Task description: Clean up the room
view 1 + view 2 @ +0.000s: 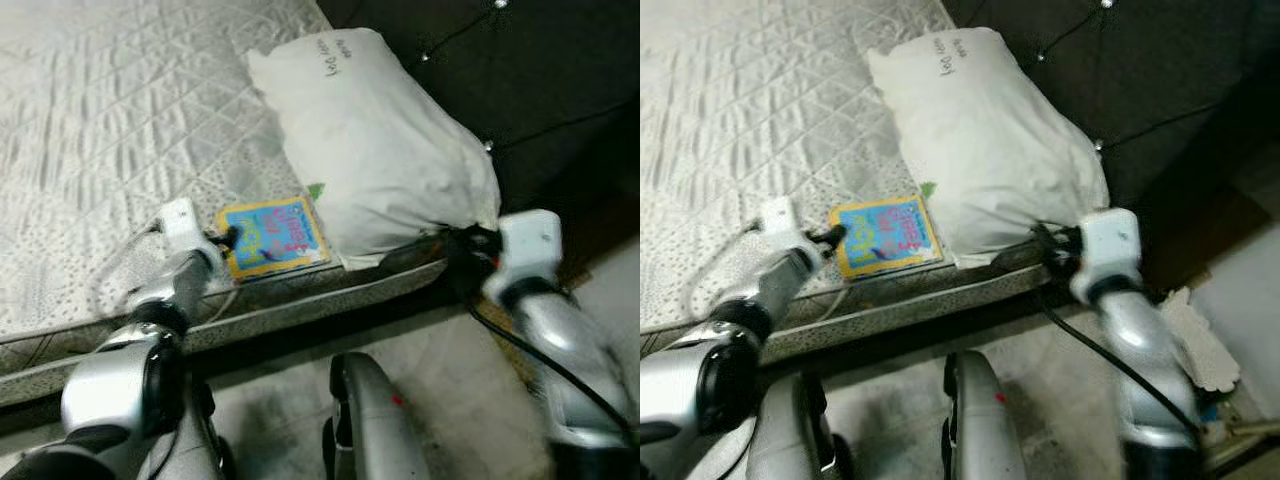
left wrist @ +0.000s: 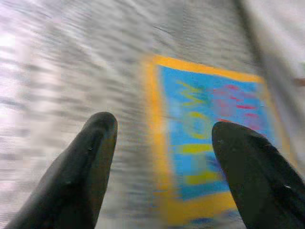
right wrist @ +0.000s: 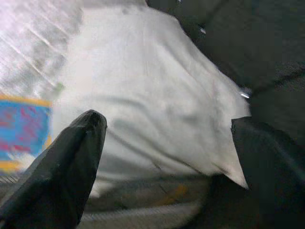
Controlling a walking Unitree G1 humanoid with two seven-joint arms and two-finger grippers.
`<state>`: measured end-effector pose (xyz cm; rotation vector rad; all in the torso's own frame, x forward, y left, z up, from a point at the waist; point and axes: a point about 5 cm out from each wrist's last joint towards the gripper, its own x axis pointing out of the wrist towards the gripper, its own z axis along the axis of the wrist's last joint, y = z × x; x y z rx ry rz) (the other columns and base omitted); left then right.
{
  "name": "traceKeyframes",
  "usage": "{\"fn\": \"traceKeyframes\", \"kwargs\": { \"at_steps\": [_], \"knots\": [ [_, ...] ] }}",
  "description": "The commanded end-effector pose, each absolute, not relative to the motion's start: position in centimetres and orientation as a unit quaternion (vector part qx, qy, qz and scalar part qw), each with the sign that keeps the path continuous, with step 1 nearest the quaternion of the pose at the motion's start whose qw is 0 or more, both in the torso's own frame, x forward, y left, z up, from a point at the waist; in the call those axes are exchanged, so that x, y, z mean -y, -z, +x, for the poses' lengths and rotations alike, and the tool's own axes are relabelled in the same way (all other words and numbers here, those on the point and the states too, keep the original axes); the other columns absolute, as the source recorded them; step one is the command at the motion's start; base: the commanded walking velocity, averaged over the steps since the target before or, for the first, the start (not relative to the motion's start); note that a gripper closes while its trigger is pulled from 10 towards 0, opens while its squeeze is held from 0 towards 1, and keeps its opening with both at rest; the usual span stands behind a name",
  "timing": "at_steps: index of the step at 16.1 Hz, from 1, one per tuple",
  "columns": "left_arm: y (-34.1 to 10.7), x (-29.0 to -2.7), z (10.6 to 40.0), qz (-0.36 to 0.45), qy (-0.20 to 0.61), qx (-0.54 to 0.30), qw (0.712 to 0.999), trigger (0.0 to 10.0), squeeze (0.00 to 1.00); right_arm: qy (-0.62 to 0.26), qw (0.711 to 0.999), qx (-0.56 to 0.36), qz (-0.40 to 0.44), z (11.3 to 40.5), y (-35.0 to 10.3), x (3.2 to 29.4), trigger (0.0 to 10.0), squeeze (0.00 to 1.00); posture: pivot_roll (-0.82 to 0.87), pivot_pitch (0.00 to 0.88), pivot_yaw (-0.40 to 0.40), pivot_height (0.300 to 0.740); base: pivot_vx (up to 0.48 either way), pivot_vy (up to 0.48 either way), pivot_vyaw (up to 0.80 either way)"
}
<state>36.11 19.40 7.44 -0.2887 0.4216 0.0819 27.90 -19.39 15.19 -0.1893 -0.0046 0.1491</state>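
- On the bed (image 1: pixel 90 150), close to its near edge, a thin book (image 1: pixel 272 238) with a blue cover and yellow border lies flat on the quilted mattress, and a big white pillow (image 1: pixel 375 150) lies just beside it, toward the dark headboard (image 1: pixel 540 70).
- My left end effector (image 1: pixel 228 240) is at the near left edge of the book. In the left wrist view the two black fingers (image 2: pixel 81 167) stand wide apart and hold nothing; the yellow border of the book is between them.
- My right end effector (image 3: pixel 167 167) is at the near corner of the pillow, at the mattress edge. In the right wrist view its fingers are also spread wide, with the pillow before them and nothing gripped.
- My left gripper's own cable (image 1: pixel 115 265) loops beside my left wrist.
- I judge the book is light and stiff, but the cover looks smooth and it lies flat, so the fingers may slide over it. The best place to hold it is probably the edge near the bed border, with one finger under and one on top.
- I judge the pillow is soft, light and bulky. It will give way under the fingers, so I should pinch a fold of cloth at the corner, not the middle.
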Motion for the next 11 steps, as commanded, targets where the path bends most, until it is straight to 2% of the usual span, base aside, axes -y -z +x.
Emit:
{"fn": "traceKeyframes", "kwargs": {
  "at_steps": [1,2,4,5,6,7,8,9,11],
  "knots": [
    [-7.7,-20.1,36.0,-0.121,-0.061,-0.185,0.973,10.0,1.00,-0.079,0.994,0.012,-0.081,28.4,-15.1,18.7,0.0,0.49,-0.23,0.049,-0.069,0.592,0.000,0.000,0.00],
    [-7.9,-20.5,35.9,-0.108,-0.075,-0.162,0.978,10.0,1.00,-0.088,0.994,0.020,-0.059,29.2,-15.2,17.6,0.0,0.00,-0.20,0.039,-0.061,0.592,0.000,0.000,0.00],
    [-8.1,-20.7,34.7,-0.096,-0.080,-0.124,0.984,10.0,1.00,-0.089,0.995,0.022,-0.025,30.5,-15.0,15.7,0.0,0.00,-0.14,0.019,-0.051,0.592,0.000,0.000,0.00],
    [-8.3,-20.9,34.1,-0.082,-0.082,-0.110,0.987,10.0,1.00,-0.092,0.995,0.025,-0.017,31.1,-15.0,14.9,1.5,0.00,-0.11,0.008,-0.048,0.592,0.000,0.000,0.00],
    [-9.0,-20.9,33.2,-0.063,-0.086,-0.084,0.991,10.0,1.00,-0.095,0.995,0.024,-0.001,31.8,-14.8,14.0,10.0,0.00,-0.08,0.000,-0.047,0.592,0.000,0.000,0.00],
    [-9.8,-20.9,32.3,-0.045,-0.089,-0.057,0.993,10.0,1.00,-0.100,0.994,0.022,0.027,32.3,-14.8,13.2,10.0,0.00,-0.06,0.000,-0.048,0.592,0.000,0.000,0.00],
    [-10.8,-20.8,31.7,-0.033,-0.091,-0.034,0.995,10.0,0.00,-0.111,0.992,0.018,0.059,32.9,-14.7,12.2,10.0,0.86,-0.04,0.000,-0.047,0.592,0.000,0.000,0.00],
    [-11.3,-20.7,31.5,-0.025,-0.092,-0.021,0.995,10.0,0.00,-0.117,0.990,0.022,0.070,33.2,-14.9,11.6,10.0,1.00,-0.02,0.000,-0.046,0.592,0.000,0.000,0.00],
    [-12.1,-20.1,30.8,-0.010,-0.091,-0.003,0.996,10.0,0.00,-0.144,0.985,0.048,0.088,33.9,-15.8,10.0,10.0,1.00,0.00,0.000,-0.039,0.592,0.000,0.000,0.00]
  ]
}}
